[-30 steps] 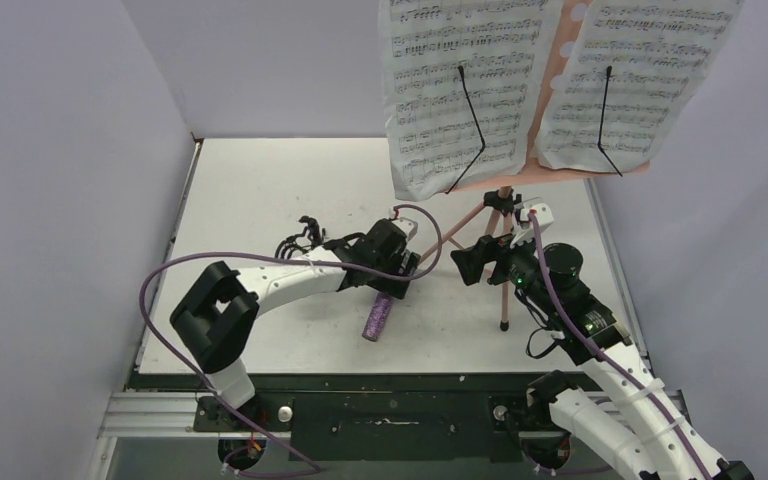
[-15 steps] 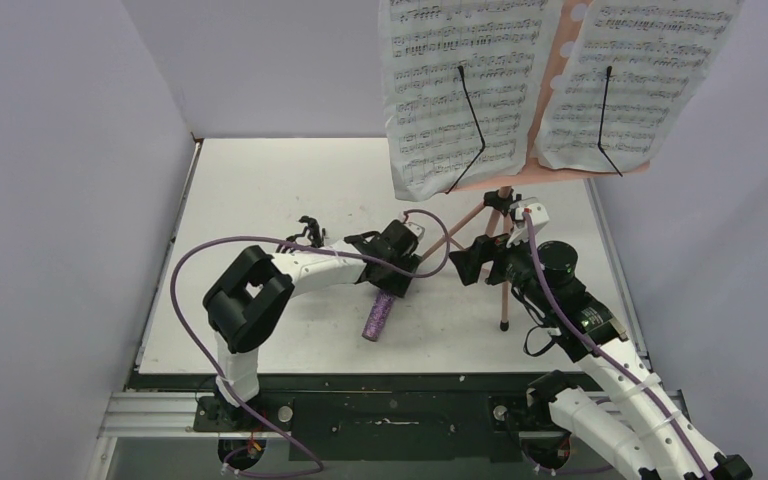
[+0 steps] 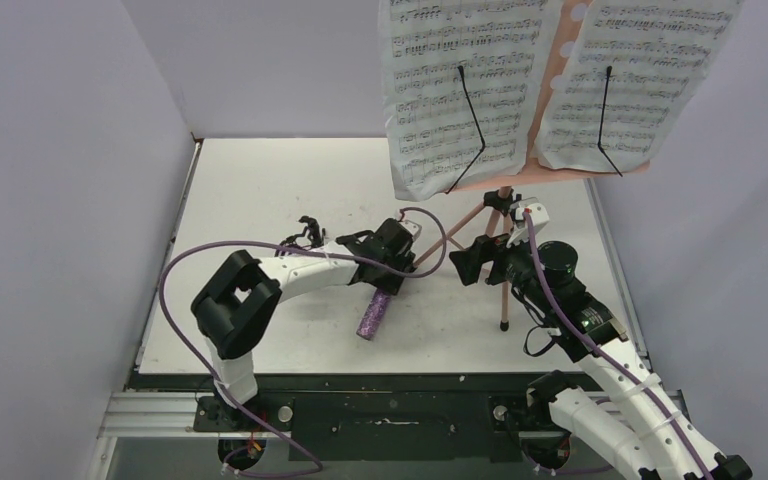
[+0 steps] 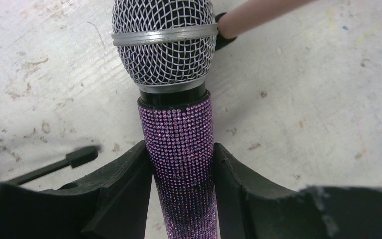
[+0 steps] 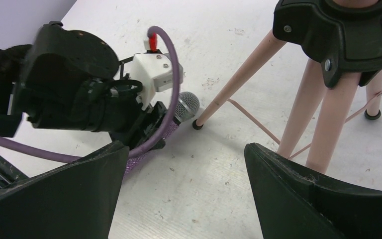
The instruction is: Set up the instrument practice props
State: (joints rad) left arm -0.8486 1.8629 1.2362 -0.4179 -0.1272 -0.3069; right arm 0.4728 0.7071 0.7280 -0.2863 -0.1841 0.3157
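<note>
Glittery purple microphone (image 4: pixel 175 124) with a grey mesh head lies flat on the scuffed white table (image 3: pixel 260 180), near the front edge. In the overhead view its head points toward 1 o'clock and its tail toward 7 o'clock. The left claw (image 4: pixel 181 154) comes in low over it, one finger pressed to each side of the barrel just below the head, so it appears to be pinching the microphone. That grip leaves the head free and looks suited to lifting it.

Just beside the head, at about 3 o'clock, sits the black rubber foot (image 4: pixel 222 37) of one leg of the pink perforated music stand (image 5: pixel 323 129); whether they touch I cannot tell.

The right claw (image 5: pixel 186 149) is spread wide and empty, hanging near the tripod legs at 3 o'clock from the microphone, probably ready to steady the stand.

Farther back, at 10 o'clock from the left claw, stands the small black tripod mic stand (image 3: pixel 307 228), the likely seat for the microphone.

Highest and farthest, white sheet-music pages (image 3: pixel 460 90) rest on the stand's tray, pinned by black wire arms (image 3: pixel 470 120) so they cannot slide off.
</note>
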